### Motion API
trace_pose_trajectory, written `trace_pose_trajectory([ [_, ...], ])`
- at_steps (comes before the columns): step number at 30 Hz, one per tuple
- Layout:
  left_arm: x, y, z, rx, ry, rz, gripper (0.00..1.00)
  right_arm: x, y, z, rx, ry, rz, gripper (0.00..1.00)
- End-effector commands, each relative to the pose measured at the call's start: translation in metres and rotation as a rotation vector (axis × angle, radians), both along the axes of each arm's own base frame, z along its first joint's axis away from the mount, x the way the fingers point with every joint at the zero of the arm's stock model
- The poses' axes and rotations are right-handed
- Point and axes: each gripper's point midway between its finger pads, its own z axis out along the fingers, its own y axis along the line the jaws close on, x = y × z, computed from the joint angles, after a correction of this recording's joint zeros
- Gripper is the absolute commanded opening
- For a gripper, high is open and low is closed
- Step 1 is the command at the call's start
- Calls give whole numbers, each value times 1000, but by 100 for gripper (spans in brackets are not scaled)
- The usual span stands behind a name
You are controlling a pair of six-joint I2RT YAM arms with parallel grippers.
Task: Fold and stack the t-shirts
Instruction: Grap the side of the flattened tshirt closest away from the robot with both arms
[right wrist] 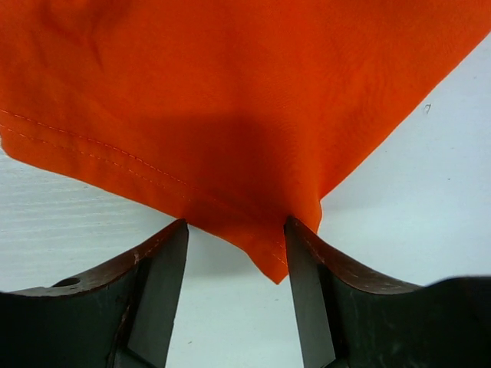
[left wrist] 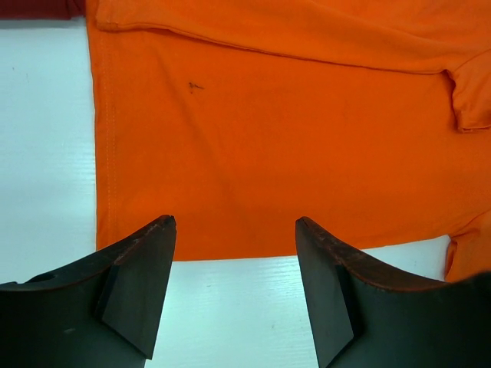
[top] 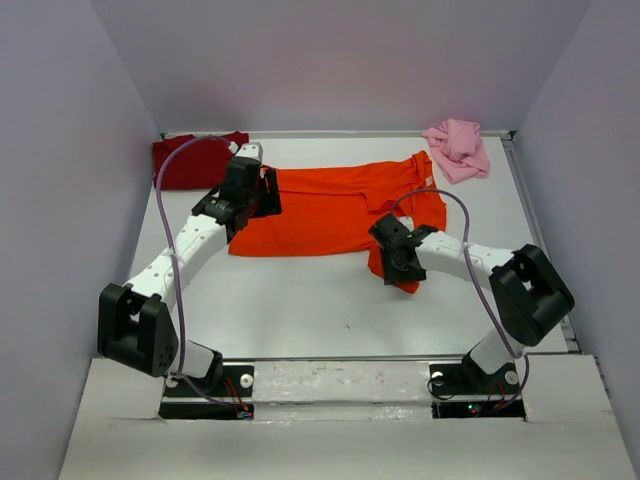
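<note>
Three shirts are lying on the table (top: 330,310): orange shirt (top: 330,205) spread centrally, red shirt (top: 190,160) far left, pink shirt (top: 458,148) far right. Left gripper (left wrist: 235,230) is hovering, fingers apart, at the orange shirt's edge. Right gripper (right wrist: 235,234), fingers apart, is straddling its corner.

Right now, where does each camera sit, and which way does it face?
Top external: above, behind the bases; looks down at left arm, right arm, table, orange shirt.
Left wrist: on left arm; looks down past open left gripper at the shirt's edge.
Right wrist: likewise; right gripper, a shirt corner.
All share the orange shirt.
</note>
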Motion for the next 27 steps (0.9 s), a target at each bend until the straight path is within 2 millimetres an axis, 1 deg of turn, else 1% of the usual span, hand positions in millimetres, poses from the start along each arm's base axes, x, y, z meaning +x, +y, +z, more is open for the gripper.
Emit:
trace_pose_trajectory([
  [1,2,2,24,-6,-71,2,73,-5,6,3,8,38,21,58],
  [4,3,3,24,-5,-72,5,74,-13,10,5,37,72,38,58],
  [8,2,3,28,-11,-79,3,73,-22,8,18,38,81,64,58],
  [11,2,4,31,-14,-86,6,74,-24,5,26,42,64,60,55],
  [16,2,6,32,-15,-89,10,74,-30,6,22,57,88,64,29],
  [17,2,7,32,-15,-92,12,74,-31,6,19,55,99,67,26],
  [18,2,6,32,-15,-92,10,74,-33,6,17,53,106,66,27],
  [19,1,6,32,-15,-92,10,74,-33,6,17,53,112,75,34],
  [20,1,7,32,-16,-92,12,74,-33,7,15,49,122,82,51],
  [21,1,7,32,-17,-95,12,74,-34,4,14,36,130,75,55],
  [23,1,5,31,-20,-91,6,74,-32,1,15,12,128,68,57],
  [27,1,3,31,-26,-89,-1,75,-22,-5,24,-41,86,54,62],
])
